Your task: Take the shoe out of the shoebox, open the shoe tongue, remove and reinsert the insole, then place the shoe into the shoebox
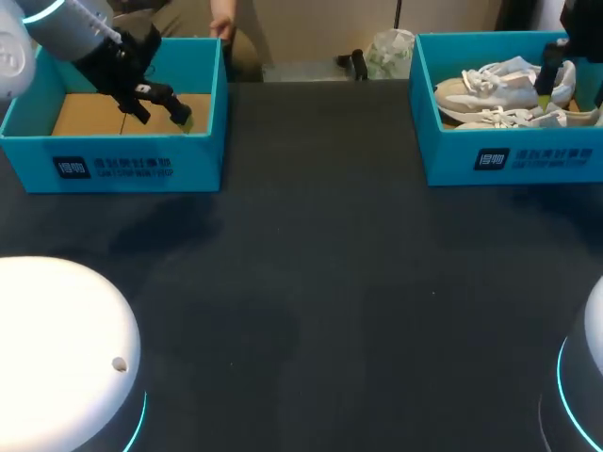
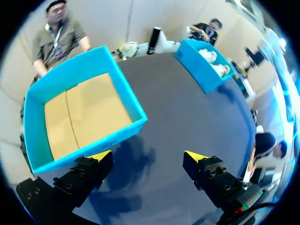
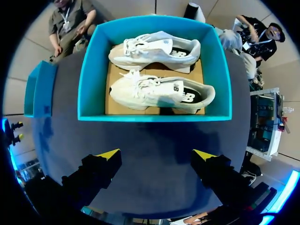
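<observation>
Two white shoes lie side by side in the blue shoebox (image 1: pixel 499 155) at the back right, one nearer (image 3: pixel 159 91) and one farther (image 3: pixel 157 47). My right gripper (image 3: pixel 157 154) hangs open and empty above the table just short of this box's front wall (image 3: pixel 154 115). In the head view it shows only as a dark shape (image 1: pixel 548 83) over the shoes (image 1: pixel 499 94). My left gripper (image 2: pixel 147 157) (image 1: pixel 162 115) is open and empty over the front corner of a second blue box (image 1: pixel 113 160) at the back left, which holds nothing but its cardboard floor (image 2: pixel 84 108).
The dark table top (image 1: pixel 311 264) stretches between the two boxes. White rounded robot bases stand at the front left (image 1: pixel 57 348) and front right (image 1: pixel 589 377). A plastic bag (image 1: pixel 388 52) and a small dark object (image 1: pixel 356 64) sit at the table's back edge.
</observation>
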{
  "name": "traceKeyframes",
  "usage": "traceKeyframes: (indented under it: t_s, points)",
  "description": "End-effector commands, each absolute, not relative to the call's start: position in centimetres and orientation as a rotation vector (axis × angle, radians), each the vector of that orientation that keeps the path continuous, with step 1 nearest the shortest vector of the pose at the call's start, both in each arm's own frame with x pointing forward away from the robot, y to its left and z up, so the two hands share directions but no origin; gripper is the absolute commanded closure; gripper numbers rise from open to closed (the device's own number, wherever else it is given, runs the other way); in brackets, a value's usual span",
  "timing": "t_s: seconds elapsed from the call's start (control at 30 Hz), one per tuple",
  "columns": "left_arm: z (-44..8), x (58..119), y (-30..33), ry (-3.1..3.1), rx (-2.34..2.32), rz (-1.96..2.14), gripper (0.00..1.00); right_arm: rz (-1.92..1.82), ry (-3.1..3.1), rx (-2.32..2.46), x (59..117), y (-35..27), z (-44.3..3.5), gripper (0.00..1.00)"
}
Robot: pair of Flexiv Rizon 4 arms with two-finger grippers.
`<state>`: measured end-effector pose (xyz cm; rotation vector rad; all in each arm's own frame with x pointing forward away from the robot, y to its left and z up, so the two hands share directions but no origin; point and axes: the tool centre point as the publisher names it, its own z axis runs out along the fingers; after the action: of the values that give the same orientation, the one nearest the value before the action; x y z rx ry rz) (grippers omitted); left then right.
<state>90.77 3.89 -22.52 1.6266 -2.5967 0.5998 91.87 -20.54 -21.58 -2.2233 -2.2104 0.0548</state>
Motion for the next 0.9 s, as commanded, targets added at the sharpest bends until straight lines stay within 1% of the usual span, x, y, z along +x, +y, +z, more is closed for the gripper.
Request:
traceKeyframes:
  t_s: [0.03, 0.27, 0.53, 0.73, 0.9]
  points:
    - [-22.2, 90.8, 3.7, -2.523, 1.724, 0.534, 0.00, -0.072, -2.260, -2.275, 89.5, -20.3, -21.5, 0.00]
    - [-20.6, 90.4, 4.7, -2.451, 1.823, 0.426, 0.00, -0.056, -2.262, -2.282, 87.2, -19.7, -21.6, 0.00]
    - [-18.8, 90.4, 6.2, -2.394, 1.902, 0.345, 0.00, -0.028, -2.255, -2.290, 86.3, -19.7, -21.3, 0.00]
    - [-18.8, 90.1, 7.1, -2.355, 1.985, 0.315, 0.00, -0.092, -2.277, -2.233, 86.6, -21.9, -21.4, 0.00]
    - [-19.8, 89.4, 7.5, -2.353, 2.062, 0.283, 0.00, -0.035, -2.296, -2.173, 87.0, -24.0, -22.0, 0.00]
